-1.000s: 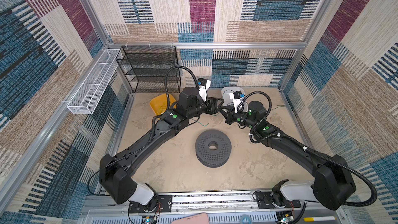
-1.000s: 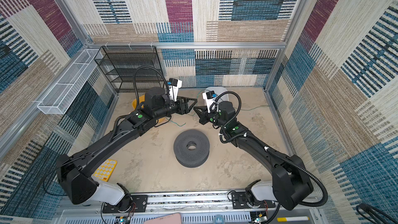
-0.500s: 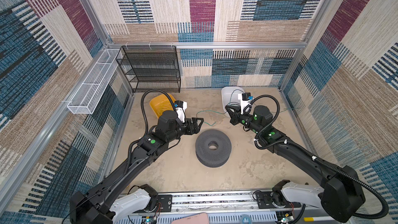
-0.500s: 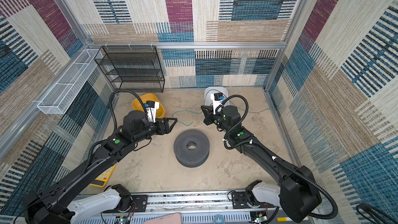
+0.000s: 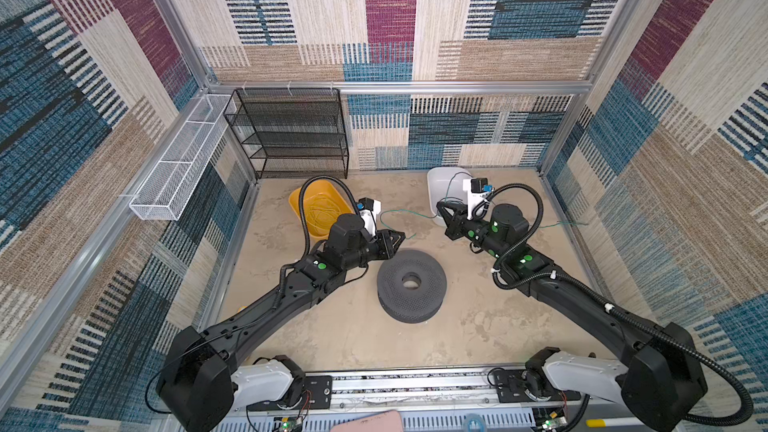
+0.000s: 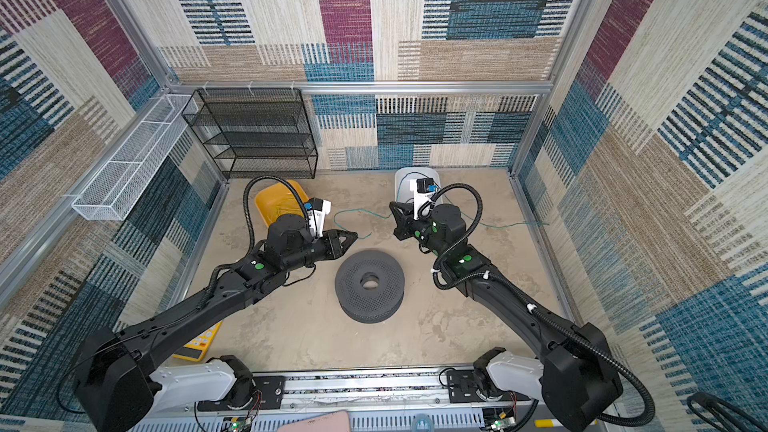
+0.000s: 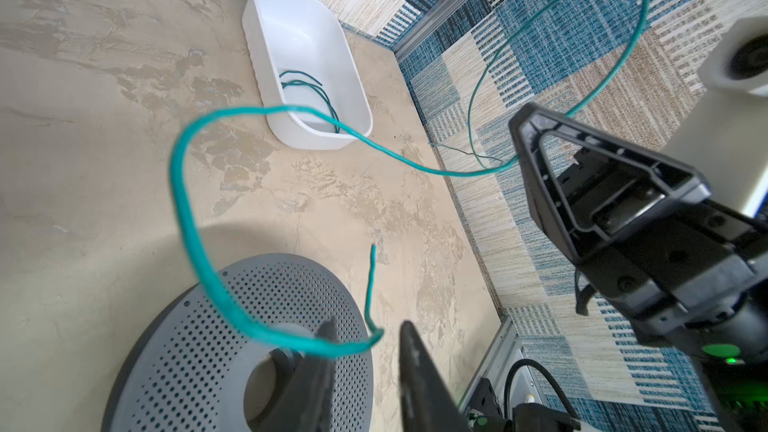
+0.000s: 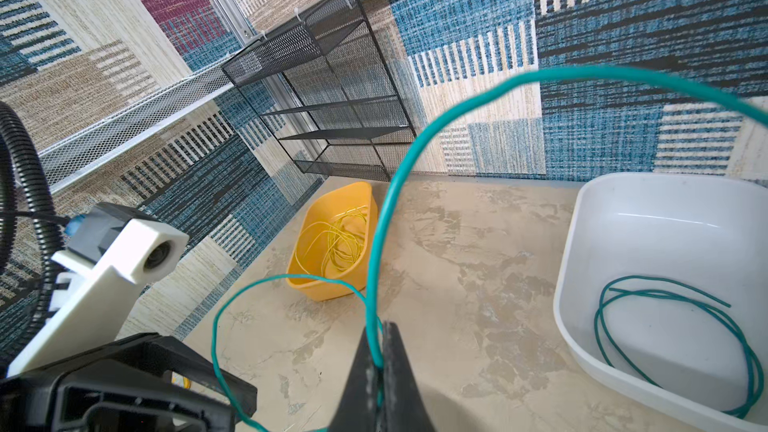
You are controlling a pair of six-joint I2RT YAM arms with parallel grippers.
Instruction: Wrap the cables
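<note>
Top views: thin teal-green cable [image 5: 401, 212] is strung between left gripper [image 5: 395, 239] and right gripper [image 5: 441, 214], at 12 o'clock of the grey perforated spool [image 5: 411, 290]. Its tail trails toward 3 o'clock.
Left wrist: jaws slightly apart, cable draped over one fingertip [image 7: 328, 367], end loose.
Right wrist: right gripper pinched tight on the cable. Second teal coil [image 8: 596, 322] lies in white plastic tub [image 8: 582, 218].

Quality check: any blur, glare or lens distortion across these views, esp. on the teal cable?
Left wrist view: the teal cable close to the lens is smeared and soft, while the white bin is sharper. Right wrist view: the cable's near arc is soft too, with mild highlights on the bin's inner wall. Both top views: even light and soft shadows; the frame posts splay from wide-angle distortion; the cable is only a thin line.
</note>
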